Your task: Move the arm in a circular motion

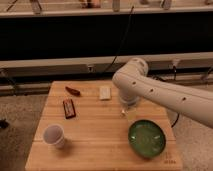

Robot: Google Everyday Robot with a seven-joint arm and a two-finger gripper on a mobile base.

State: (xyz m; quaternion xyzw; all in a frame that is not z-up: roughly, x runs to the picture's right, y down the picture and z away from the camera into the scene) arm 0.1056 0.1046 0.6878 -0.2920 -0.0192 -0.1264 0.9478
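**Ana:** Where is the arm right now?

**Ben:** It comes in from the right edge as a thick, glossy white tube with small dark dots. It bends at a rounded elbow over the back-right part of the wooden worktop.

**Ana:** And the pincer?

**Ben:** The pincer hangs down from under that elbow, between the pale block and the green bowl. Nothing can be made out in it, and one cannot tell whether it is spread or pressed together. Its height off the wood cannot be judged either.

**Ana:** Why would it be held there?

**Ben:** Probably because a circular sweep needs no object, only room. The things are spaced out across the planks, so the middle seems a sensible place to trace a loop. The small white thing by the pincer is the nearest hazard if the circle runs wide or low.

**Ana:** What are the things like?

**Ben:** The worktop is light wood in long strips. The bowl is shallow, round and shiny. The white cup is tapered and matte and stands at front left. A dark flat bar in a wrapper lies further back. Behind it is a small, curved, reddish-brown piece, and the block looks soft-edged and rectangular.
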